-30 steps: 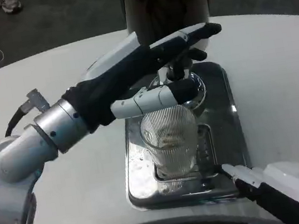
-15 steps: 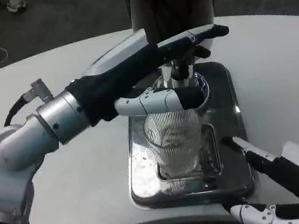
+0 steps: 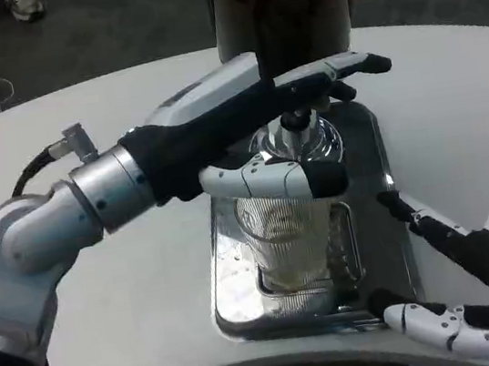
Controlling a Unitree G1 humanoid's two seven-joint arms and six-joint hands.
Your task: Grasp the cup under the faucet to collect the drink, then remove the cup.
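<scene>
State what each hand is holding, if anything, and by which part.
Neither hand clearly holds anything. The left hand reaches over the cup at the faucet; a grip cannot be told. The right hand is open beside the tray.

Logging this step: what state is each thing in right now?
Cup: upright on the tray under the faucet, some drink inside.
Faucet: flow cannot be told.
Left robot hand: open, reaching over the cup.
Right robot hand: open, beside the tray.
</scene>
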